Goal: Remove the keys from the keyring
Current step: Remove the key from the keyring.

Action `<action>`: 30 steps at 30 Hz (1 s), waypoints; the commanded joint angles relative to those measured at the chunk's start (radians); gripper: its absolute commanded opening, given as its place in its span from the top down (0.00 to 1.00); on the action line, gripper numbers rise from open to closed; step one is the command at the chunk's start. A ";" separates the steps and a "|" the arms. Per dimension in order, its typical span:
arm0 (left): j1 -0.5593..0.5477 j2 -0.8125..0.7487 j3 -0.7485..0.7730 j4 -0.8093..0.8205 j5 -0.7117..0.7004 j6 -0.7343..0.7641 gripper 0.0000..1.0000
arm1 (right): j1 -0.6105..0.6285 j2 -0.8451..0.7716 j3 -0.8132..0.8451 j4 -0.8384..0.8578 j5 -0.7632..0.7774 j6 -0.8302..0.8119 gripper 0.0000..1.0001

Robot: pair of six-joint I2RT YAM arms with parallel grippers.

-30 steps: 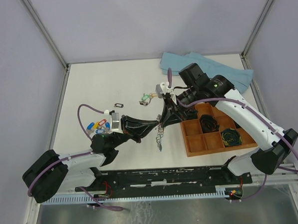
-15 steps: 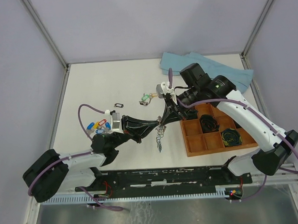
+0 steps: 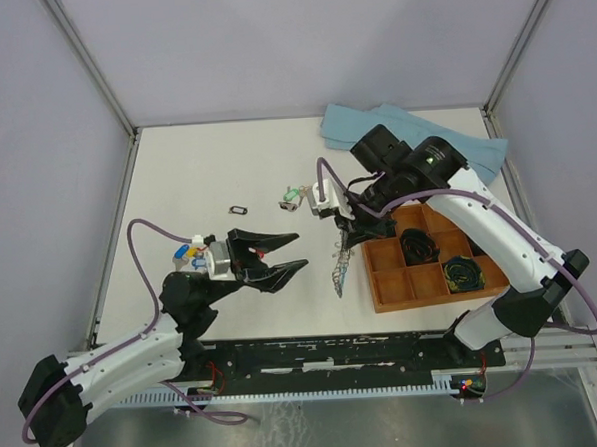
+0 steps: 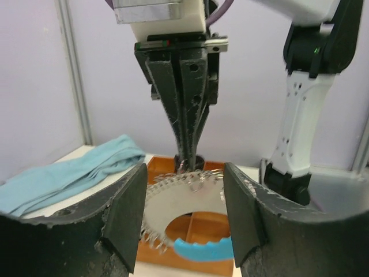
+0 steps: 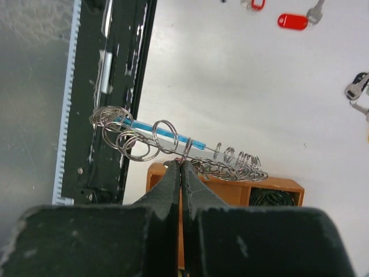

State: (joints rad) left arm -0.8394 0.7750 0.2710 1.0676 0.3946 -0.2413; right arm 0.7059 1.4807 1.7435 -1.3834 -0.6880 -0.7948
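Observation:
The keyring (image 3: 339, 271), a loop of silvery small rings with a light-blue arc, hangs edge-on from my right gripper (image 3: 344, 245). In the right wrist view that gripper (image 5: 181, 164) is shut on one small ring of the keyring (image 5: 167, 135). My left gripper (image 3: 292, 252) stands open to the left of the keyring, apart from it. In the left wrist view the keyring (image 4: 179, 199) hangs beyond its open fingers (image 4: 128, 216). A green-tagged key (image 3: 291, 196) lies on the table. Other loose keys (image 3: 190, 251) lie behind the left arm. A red-tagged key (image 5: 293, 21) shows too.
A wooden compartment tray (image 3: 382, 291) holding black coiled cables stands right of the keyring. A blue cloth (image 3: 414, 137) lies at the back right. A small black tag frame (image 3: 239, 209) lies on the table left of the green-tagged key.
My left gripper has let go of the keyring, opened and drawn back to the left. My right gripper has shut on the keyring, which now hangs from it alone.

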 commanded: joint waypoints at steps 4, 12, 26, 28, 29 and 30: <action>-0.001 0.001 0.087 -0.269 0.028 0.252 0.38 | 0.110 0.094 0.157 -0.233 0.278 -0.114 0.99; -0.019 0.247 0.085 0.127 0.112 0.125 0.55 | 0.138 0.170 0.283 -0.305 0.322 -0.099 0.99; -0.048 0.294 0.053 0.192 -0.010 0.242 0.66 | 0.150 0.214 0.319 -0.327 0.305 -0.096 0.99; -0.048 0.295 0.063 0.165 -0.011 0.261 0.66 | 0.151 0.216 0.320 -0.328 0.299 -0.096 0.99; -0.047 0.300 0.069 0.158 -0.008 0.266 0.67 | 0.152 0.216 0.322 -0.329 0.296 -0.098 0.99; -0.047 0.306 0.074 0.157 -0.003 0.267 0.67 | 0.154 0.217 0.324 -0.330 0.293 -0.098 0.99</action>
State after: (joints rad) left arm -0.8833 1.0855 0.3248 1.2201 0.4145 -0.0559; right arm 0.8494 1.7016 2.0140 -1.6028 -0.3798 -0.8814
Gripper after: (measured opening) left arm 0.338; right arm 0.015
